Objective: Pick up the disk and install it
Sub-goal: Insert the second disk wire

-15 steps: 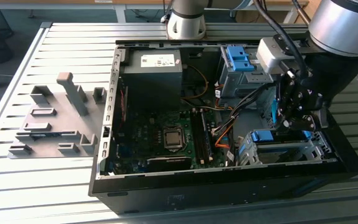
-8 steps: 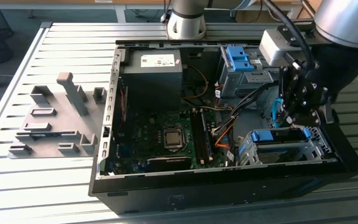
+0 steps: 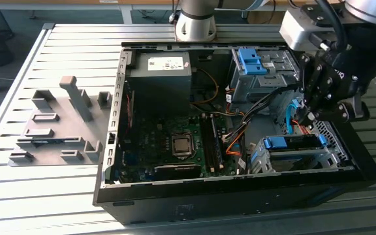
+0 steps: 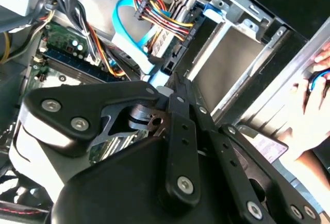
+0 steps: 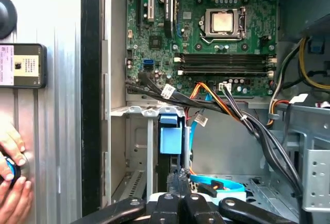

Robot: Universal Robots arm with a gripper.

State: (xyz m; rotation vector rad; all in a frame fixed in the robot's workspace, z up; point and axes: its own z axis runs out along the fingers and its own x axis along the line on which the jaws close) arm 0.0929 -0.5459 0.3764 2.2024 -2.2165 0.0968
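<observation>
cables (image 3: 266, 110) crossing mid-case, drive cage (image 3: 293, 154) beside tool (image 3: 305, 116), open motherboard (image 3: 175, 142) area

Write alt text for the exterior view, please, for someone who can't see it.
A black robot gripper reaches down into an open computer case on a slatted metal table, near the grey drive bay with its blue bracket. A grey parts fixture sits beside the case.

Exterior view overlooks the open computer case (image 3: 240, 191); both wrist views peer closely inside.

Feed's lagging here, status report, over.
Gripper shut, low by drive bay. Disk: in the drive cage. Blue cable beside gripper; hand nearby.
</observation>
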